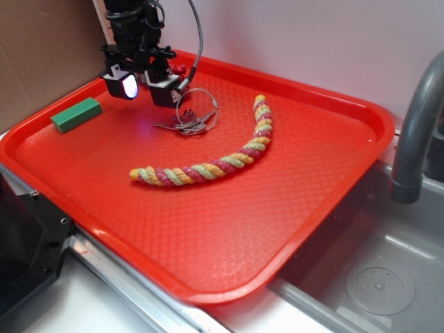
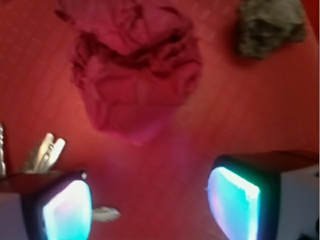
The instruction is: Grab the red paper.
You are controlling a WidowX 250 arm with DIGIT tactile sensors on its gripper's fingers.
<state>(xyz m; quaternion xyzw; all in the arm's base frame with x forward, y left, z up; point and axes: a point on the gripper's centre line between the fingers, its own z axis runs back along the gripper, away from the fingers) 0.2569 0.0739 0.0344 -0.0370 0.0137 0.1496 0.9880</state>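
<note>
— While the black robot gripper (image 1: 142, 84) hangs over the far left corner of the big bright red plastic tray (image 1: 229, 229), how do its jaws stand?

— Apart, with nothing between them. The wrist view shows two glowing pale blue finger pads (image 2: 67, 212), one low on each side, and bare tray surface in the gap.

— And the small crumpled ball of dark crimson paper (image 2: 135, 75)?

— It lies on the tray just ahead of the open jaws, clear of both pads. In the exterior view only a red scrap of it (image 1: 180, 70) peeks out behind the gripper, near the tray's far rim.

— Anything close to it?

— A rough brown-grey lump (image 2: 270, 27) sits near it, apart. A ring of silver metal keys (image 1: 189, 122) lies just beside the gripper, towards the tray's middle.

— The rest?

— A green rectangular block (image 1: 76, 114) by the left edge, and a twisted rope of pink, yellow and green strands (image 1: 208, 165) curving across the centre.
</note>
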